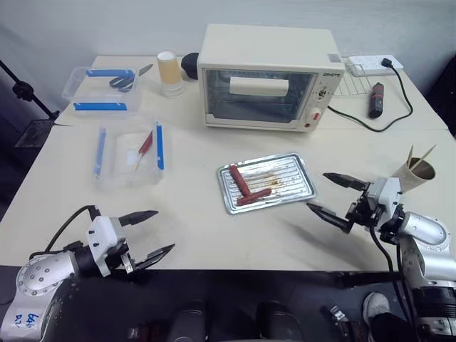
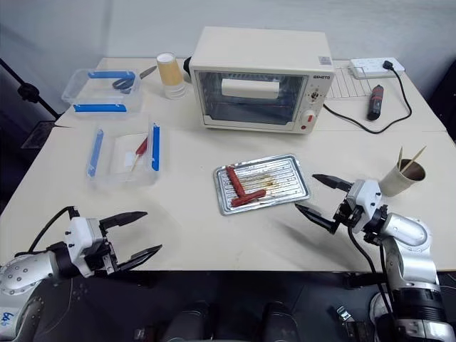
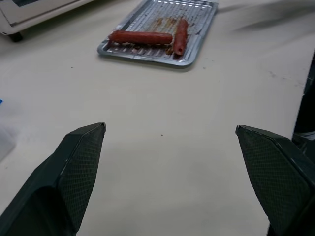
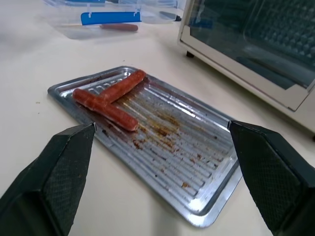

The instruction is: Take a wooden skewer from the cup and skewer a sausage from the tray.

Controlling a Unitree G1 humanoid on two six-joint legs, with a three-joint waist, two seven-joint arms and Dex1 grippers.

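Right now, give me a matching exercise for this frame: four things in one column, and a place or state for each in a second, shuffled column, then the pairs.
Things:
1. sausages
2. wooden skewers
3. right gripper
4. skewered sausage

Places or states:
A. standing in the cup by the table's right edge
B. open, empty, beside the tray
C. lying in a clear box with blue clips
D. touching in a T shape on the tray

Pairs: 1-D, 2-A, 3-B, 4-C

Left gripper (image 1: 147,234) spread wide, held low; right gripper (image 1: 336,194) likewise agape, roughly level
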